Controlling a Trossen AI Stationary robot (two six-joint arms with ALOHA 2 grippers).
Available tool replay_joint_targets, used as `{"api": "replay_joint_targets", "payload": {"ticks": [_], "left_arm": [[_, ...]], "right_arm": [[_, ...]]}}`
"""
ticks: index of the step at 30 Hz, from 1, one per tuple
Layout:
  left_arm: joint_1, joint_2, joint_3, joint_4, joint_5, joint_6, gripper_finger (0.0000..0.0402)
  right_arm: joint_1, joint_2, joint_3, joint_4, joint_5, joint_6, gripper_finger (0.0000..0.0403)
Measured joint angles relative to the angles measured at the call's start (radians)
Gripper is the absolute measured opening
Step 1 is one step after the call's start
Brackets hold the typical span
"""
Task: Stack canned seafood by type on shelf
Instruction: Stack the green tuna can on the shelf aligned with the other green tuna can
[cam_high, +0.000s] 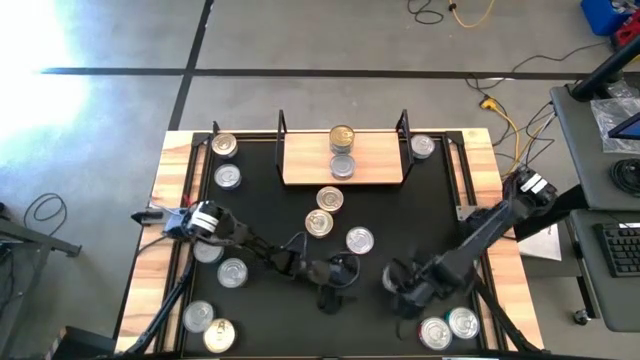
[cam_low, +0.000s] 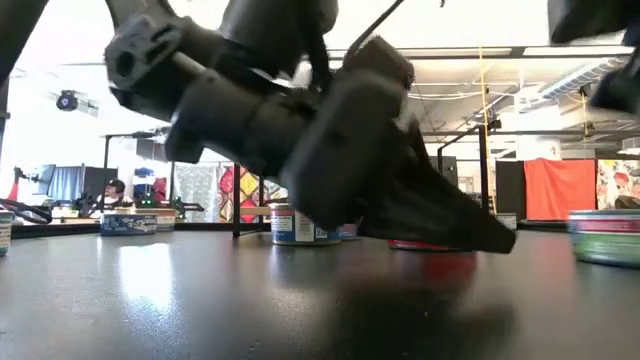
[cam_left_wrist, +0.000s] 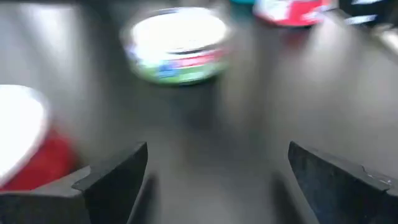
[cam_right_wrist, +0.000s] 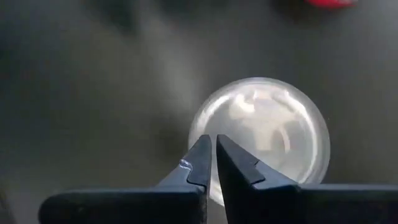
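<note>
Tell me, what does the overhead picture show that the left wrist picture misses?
Only the overhead view shows the shelf holding two tins, one gold-lidded and one silver, plus both arms and the shut right hand. Only the left wrist view shows a tin's green side label up close. Both show the open left hand over the black table among tins.

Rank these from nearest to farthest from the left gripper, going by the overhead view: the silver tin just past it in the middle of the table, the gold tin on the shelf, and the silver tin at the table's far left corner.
From the left gripper, open at table centre:
1. Silver tin, just beyond it, mid-table.
2. Gold tin, on the shelf at the far edge.
3. Corner tin, far left, outside the shelf.
</note>
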Motion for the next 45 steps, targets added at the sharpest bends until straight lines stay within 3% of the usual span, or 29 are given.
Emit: {"api": "replay_joint_targets", "payload": {"ticks": [4,7,11,14,16,20,31,36,45], "left_arm": [[0.041,-0.012,-0.002,-0.007,-0.040,0.046,0.0372],[0.052,-0.021,-0.005,0.018,0.034,0.081,0.0372],[0.049,-0.013,0.009,0.025,0.171,0.115,0.0376],[0.051,-0.007,0.029,0.018,0.182,0.158,0.0384],[0.055,0.015,0.059,0.031,0.191,0.172,0.0392],[0.062,0.072,0.141,-0.010,0.260,0.164,0.0398],[0.111,0.210,0.431,-0.257,0.272,0.219,0.0398],[0.145,0.211,0.469,-0.341,0.278,0.260,0.0398],[0.171,0.258,0.565,-0.380,0.404,0.300,0.0398]], "right_arm": [[0.072,0.000,0.093,-0.145,0.126,0.027,0.0018],[0.125,0.000,0.135,-0.247,0.141,0.107,0.0018],[0.180,0.008,0.109,-0.292,-0.023,0.220,0.0018],[0.192,0.025,0.031,-0.302,-0.145,0.287,0.0018],[0.189,0.033,-0.019,-0.302,-0.169,0.312,0.0018],[0.173,0.059,-0.071,-0.297,-0.159,0.288,0.0018],[0.147,0.088,-0.073,-0.201,-0.127,0.140,0.0018],[0.147,0.088,-0.072,-0.168,-0.112,0.117,0.0018],[0.126,0.088,-0.074,-0.171,0.041,0.067,0.0018]]}}
